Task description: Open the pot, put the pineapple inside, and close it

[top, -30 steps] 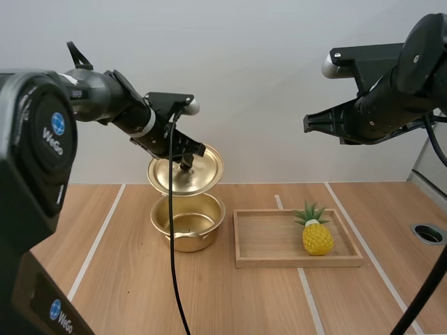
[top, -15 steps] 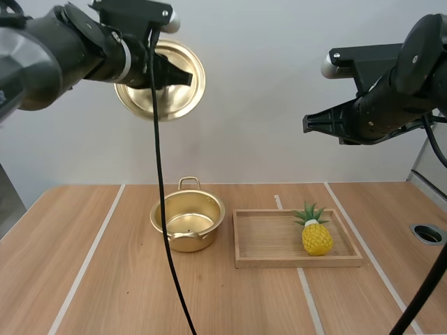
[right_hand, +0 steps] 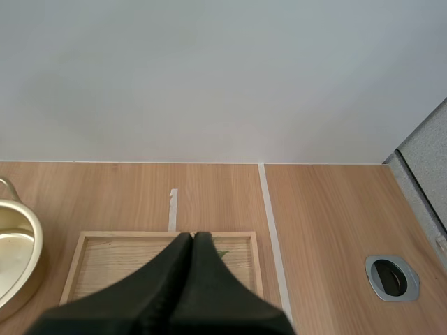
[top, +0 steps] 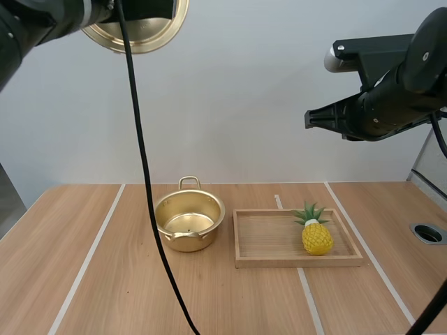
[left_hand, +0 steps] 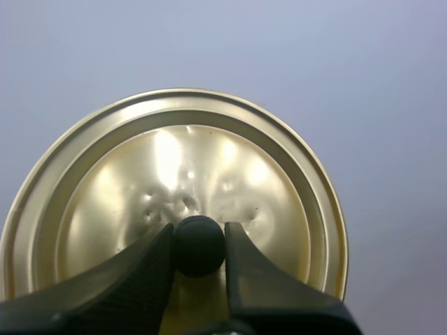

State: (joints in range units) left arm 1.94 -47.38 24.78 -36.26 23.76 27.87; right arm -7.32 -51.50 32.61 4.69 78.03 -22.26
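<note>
Yellow pineapple point(top: 317, 238) upright in tray point(top: 300, 262), crown up, left hand point(left_hand: 199, 237) gripping lid point(left_hand: 174, 160)

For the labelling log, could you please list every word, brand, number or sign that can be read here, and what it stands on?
None: no text can be read on the pot, the lid, the pineapple, the wooden tray or the table.

Top edge crops the lid point(top: 140, 38); right pincer point(right_hand: 193, 239) hides most of the pineapple point(right_hand: 222, 255)
</note>
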